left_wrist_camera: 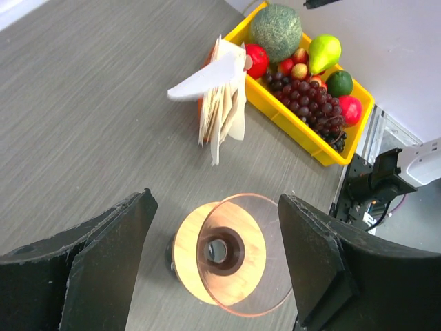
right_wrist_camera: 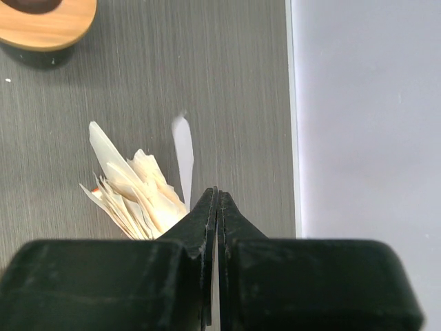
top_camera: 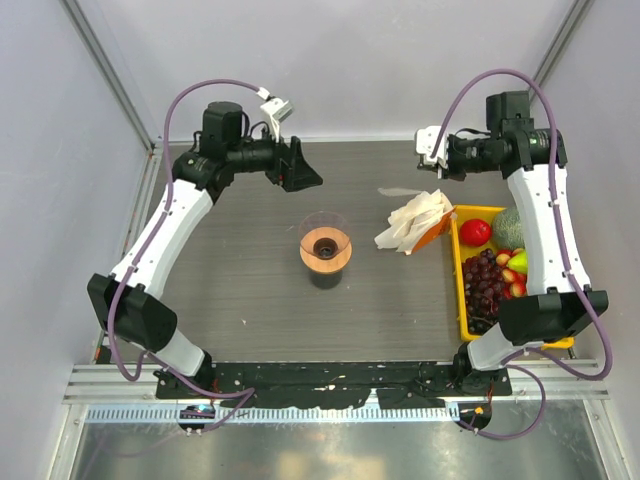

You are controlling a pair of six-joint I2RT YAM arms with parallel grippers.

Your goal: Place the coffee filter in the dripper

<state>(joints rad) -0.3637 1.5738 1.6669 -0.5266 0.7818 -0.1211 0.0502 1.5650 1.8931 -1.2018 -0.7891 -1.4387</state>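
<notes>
The coffee filter (top_camera: 402,191) is held up above the tabletop (top_camera: 230,270), just beyond the bunch of filters (top_camera: 412,228) and well apart from the dripper (top_camera: 325,246). From above it is seen almost edge-on as a thin white strip. Its long axis is laid left to right and its narrow end is pointed left. The right pincer (right_wrist_camera: 215,196) is pressed fully closed, and a thin pale edge, taken to be the filter, is seen pinched between its fingers. The dripper is stood upright near the middle of the tabletop, its clear mouth turned upward above the wooden collar. The left pincer (left_wrist_camera: 217,207) is spread wide with nothing in it and is hung above the dripper, which is framed between its fingers in the left wrist view. A yellow tray (top_camera: 458,262) of fruit is set just beside the bunch
</notes>
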